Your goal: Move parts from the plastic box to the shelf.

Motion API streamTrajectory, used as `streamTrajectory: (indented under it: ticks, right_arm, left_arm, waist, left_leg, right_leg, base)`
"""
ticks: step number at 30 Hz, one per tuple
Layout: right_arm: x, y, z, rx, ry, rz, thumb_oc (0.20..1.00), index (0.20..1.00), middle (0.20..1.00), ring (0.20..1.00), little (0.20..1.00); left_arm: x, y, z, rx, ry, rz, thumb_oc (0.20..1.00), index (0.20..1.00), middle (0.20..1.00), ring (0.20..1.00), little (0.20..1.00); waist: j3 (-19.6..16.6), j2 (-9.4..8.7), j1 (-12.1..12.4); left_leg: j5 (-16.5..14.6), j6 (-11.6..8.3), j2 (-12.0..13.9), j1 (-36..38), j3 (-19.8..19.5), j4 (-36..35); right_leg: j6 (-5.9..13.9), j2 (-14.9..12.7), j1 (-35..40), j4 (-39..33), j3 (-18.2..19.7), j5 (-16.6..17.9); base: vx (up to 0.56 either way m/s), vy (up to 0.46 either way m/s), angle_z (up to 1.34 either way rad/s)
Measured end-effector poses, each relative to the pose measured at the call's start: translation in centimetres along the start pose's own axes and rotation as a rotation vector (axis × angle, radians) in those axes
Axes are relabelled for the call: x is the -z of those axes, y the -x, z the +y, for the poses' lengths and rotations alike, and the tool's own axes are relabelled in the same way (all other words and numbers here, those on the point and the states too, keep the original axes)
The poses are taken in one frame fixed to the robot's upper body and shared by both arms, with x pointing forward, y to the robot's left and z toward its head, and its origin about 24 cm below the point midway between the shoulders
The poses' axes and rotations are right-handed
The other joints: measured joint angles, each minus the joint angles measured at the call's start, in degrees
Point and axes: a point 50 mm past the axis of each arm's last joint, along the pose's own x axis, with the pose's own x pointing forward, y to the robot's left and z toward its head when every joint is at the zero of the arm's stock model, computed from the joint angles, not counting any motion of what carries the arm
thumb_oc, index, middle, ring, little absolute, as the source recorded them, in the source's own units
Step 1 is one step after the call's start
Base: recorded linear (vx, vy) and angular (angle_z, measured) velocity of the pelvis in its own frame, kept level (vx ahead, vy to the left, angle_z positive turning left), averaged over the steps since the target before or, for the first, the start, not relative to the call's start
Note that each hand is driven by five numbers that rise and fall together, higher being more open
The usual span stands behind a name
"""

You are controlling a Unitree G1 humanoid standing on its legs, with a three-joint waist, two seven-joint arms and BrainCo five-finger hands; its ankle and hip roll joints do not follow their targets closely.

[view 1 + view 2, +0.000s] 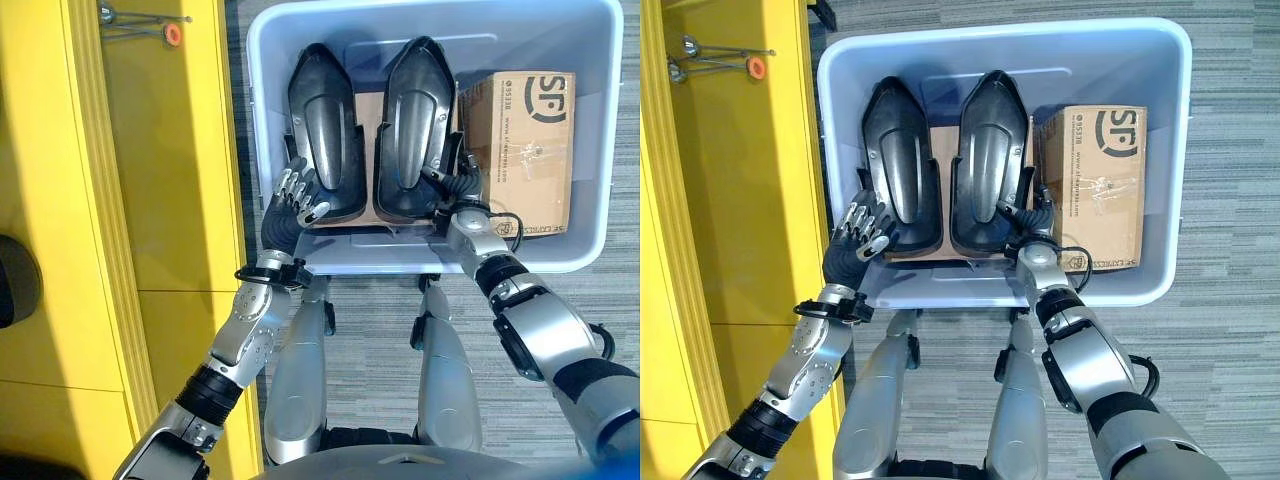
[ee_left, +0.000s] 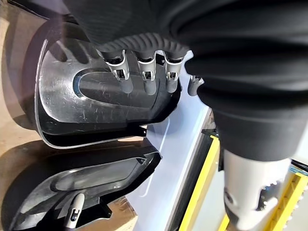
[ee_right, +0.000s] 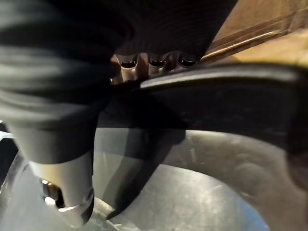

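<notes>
**A:** Black parts, two of them, lie side by side in the plastic box [image 1: 590, 150]. Where are the hands?

**B:** The left hand [image 1: 297, 198] is at the near outer edge of the left black part [image 1: 325, 130]. Its fingers are loosely spread and just clear of the shell, not wrapped round it. In the left wrist view the fingers [image 2: 146, 79] hover above the shiny top of that part.

**A:** And the other hand?

**B:** The right hand [image 1: 1032, 214] is at the near edge of the right black part [image 1: 990, 150], squeezed between it and the cardboard box [image 1: 1100, 185]. In the right wrist view its fingers [image 3: 156, 61] go under the part's rim, so I cannot tell if they hold it.

**A:** What is under the parts?

**B:** A flat piece of brown cardboard [image 1: 368, 105], seen between them. The cardboard box stands just beside the right part and touches it.

**A:** What is around the plastic box?

**B:** It sits on a grey striped carpet [image 1: 1230, 350]. On the robot's left is a yellow shelf [image 1: 170, 200], close to the box wall. At its far end there is a metal rod with an orange ring [image 1: 172, 34].
</notes>
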Motion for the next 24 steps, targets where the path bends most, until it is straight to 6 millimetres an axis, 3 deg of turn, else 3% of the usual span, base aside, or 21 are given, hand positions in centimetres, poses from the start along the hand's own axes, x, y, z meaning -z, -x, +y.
streamTrajectory:
  ticks: [2,3,4,5,24]
  right_arm:
    - [0.03,-0.05,-0.16,0.016,0.0,0.004,0.956,0.956,0.956,0.956,0.956]
    - [0.0,-0.1,-0.22,0.021,0.004,0.006,0.636,0.636,0.636,0.636,0.636]
    - [-0.15,-0.18,-0.28,0.027,0.005,0.005,0.373,0.373,0.373,0.373,0.373]
    - [-0.35,-0.24,-0.26,0.029,0.007,0.001,0.2,0.2,0.2,0.2,0.2]
    - [0.18,0.09,-0.45,0.052,0.008,-0.013,0.2,0.2,0.2,0.2,0.2]
  left_arm:
    - [-0.04,-0.05,-0.06,0.006,-0.004,0.0,1.0,1.0,1.0,1.0,1.0]
    - [-0.06,-0.07,-0.06,0.007,-0.004,-0.001,1.0,1.0,1.0,1.0,1.0]
    - [-0.09,-0.11,-0.09,0.008,-0.004,-0.003,1.0,1.0,1.0,1.0,1.0]
    - [-0.1,-0.14,-0.1,0.008,-0.005,-0.003,1.0,1.0,1.0,1.0,1.0]
    - [0.0,-0.27,0.02,0.0,0.012,0.004,1.0,1.0,1.0,1.0,1.0]
  waist:
    - [0.0,0.01,0.07]
    - [0.0,0.02,0.02]
    - [0.0,0.02,0.02]
    - [0.0,0.02,0.02]
    - [0.03,0.15,0.09]
  left_leg:
    - [0.0,0.03,-0.15,-0.39,-0.24,0.49]
    - [0.0,0.03,-0.17,-0.72,-0.46,0.76]
    - [0.0,0.03,-0.16,-1.09,-0.79,0.9]
    - [0.01,0.03,-0.16,-1.67,-1.08,1.2]
    - [0.08,0.15,-0.2,-1.06,-1.17,2.82]
  right_leg:
    - [0.01,-0.15,-0.02,0.12,-0.19,0.0]
    - [0.02,-0.16,-0.08,0.13,-0.44,0.01]
    - [0.02,-0.13,-0.33,0.25,-0.66,0.01]
    - [0.0,-0.1,-0.77,0.48,-0.76,0.02]
    - [-0.1,-0.25,-0.21,2.1,-0.49,0.24]
  base:
    - [0.01,0.021,0.06]
    - [0.0,0.026,0.08]
    - [0.0,0.029,0.09]
    - [0.01,0.043,0.07]
    - [0.0,0.004,0.0]
